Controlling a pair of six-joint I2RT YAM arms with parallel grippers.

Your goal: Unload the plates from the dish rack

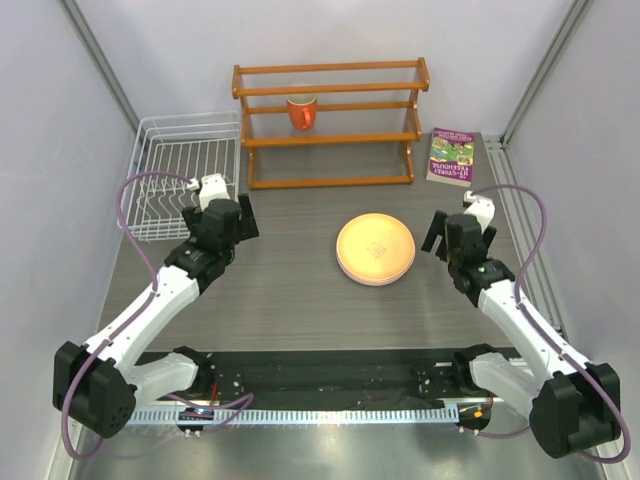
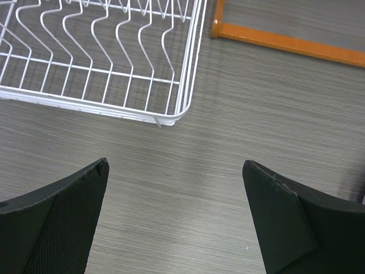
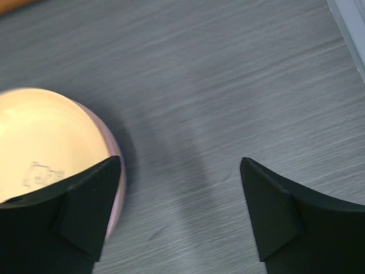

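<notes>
Stacked plates (image 1: 375, 249) on the surface (image 1: 280, 290) (orange one on top); dish rack (image 1: 185, 170) back left, wooden shelf (image 1: 330, 135) with mug (image 1: 302, 112) beside it; left gripper (image 2: 174, 171), right gripper (image 3: 179, 165) both released.

Grey wood-grain table (image 1: 290, 300), matte finish, evenly lit, shadows soft. An orange-brown wooden shelf (image 1: 330, 140) stands at its far side, before a plain pale wall (image 1: 330, 30). An orange-red mug (image 1: 302, 112) sits upright inside the shelf. A book (image 1: 451, 157) lies flat just right of the shelf. Pale panels flank the shelf on both sides.
</notes>
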